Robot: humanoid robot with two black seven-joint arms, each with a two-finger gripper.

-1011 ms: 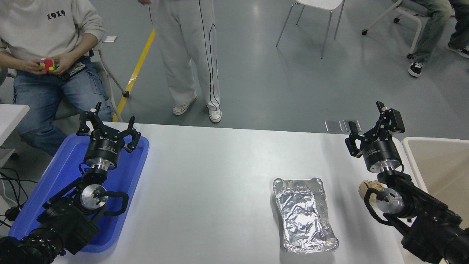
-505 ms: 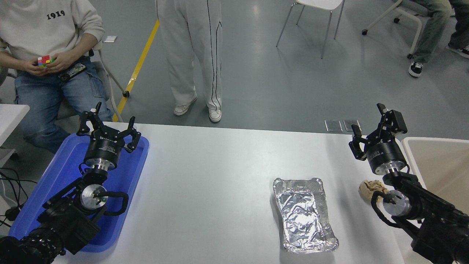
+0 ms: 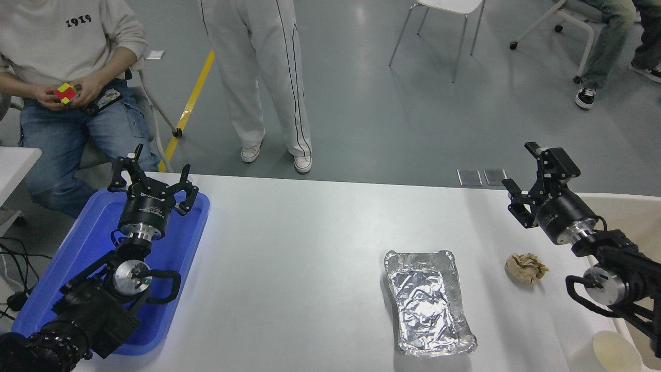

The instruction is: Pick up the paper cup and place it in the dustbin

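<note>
The paper cup (image 3: 616, 353) stands upright on the table at the bottom right corner, just left of the dustbin's rim. The cream dustbin (image 3: 638, 214) is at the right edge, partly hidden by my right arm. My right gripper (image 3: 518, 165) is open and empty, held above the table's far right, well away from the cup and behind the crumpled tan paper ball (image 3: 526, 267). My left gripper (image 3: 152, 169) is open and parked over the blue tray (image 3: 77, 248) at the lower left.
A silver foil tray (image 3: 429, 302) lies left of the paper ball. A person sits at the far left with a colour cube; another stands beyond the table's far edge. Chairs stand further back.
My right arm has swung right towards the dustbin, uncovering the paper ball and the paper cup. The standing person has shifted left. My left arm has not moved.
</note>
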